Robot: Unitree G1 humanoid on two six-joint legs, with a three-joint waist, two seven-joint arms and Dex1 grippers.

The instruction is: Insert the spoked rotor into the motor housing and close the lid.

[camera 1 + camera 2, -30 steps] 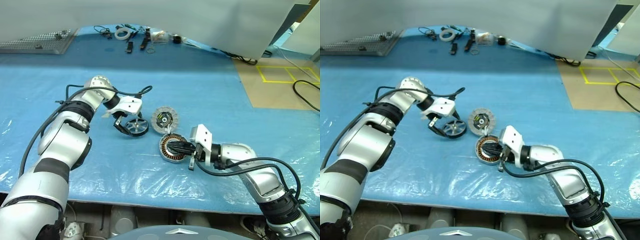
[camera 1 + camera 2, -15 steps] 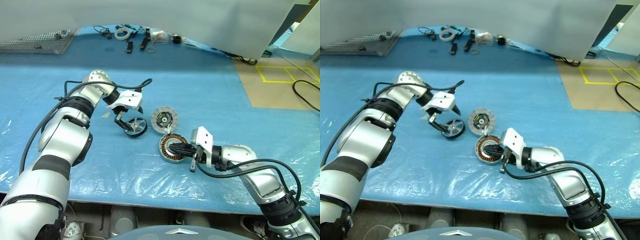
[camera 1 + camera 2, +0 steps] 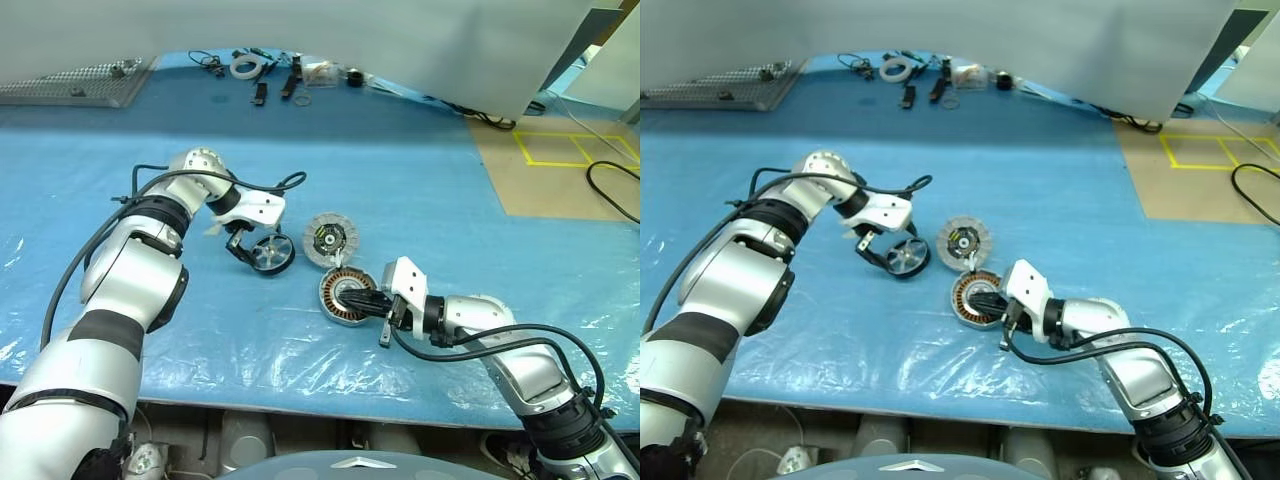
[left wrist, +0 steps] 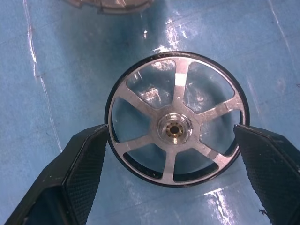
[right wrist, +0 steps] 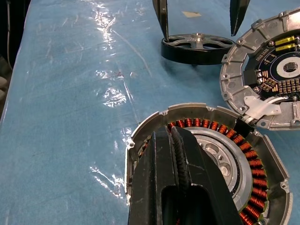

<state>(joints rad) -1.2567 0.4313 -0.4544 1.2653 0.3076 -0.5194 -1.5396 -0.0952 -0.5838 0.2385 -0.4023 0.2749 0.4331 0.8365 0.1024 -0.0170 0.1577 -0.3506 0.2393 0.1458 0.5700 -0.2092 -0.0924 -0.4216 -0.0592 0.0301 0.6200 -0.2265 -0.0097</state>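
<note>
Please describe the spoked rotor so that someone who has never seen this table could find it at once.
On the blue table, three round parts lie close together near the middle. The spoked rotor is the one farthest to the robot's left, lying flat between the open fingers of the left gripper. Unlike the copper-wound motor housing and the pale lid, it has a black rim and shiny silver spokes.
</note>
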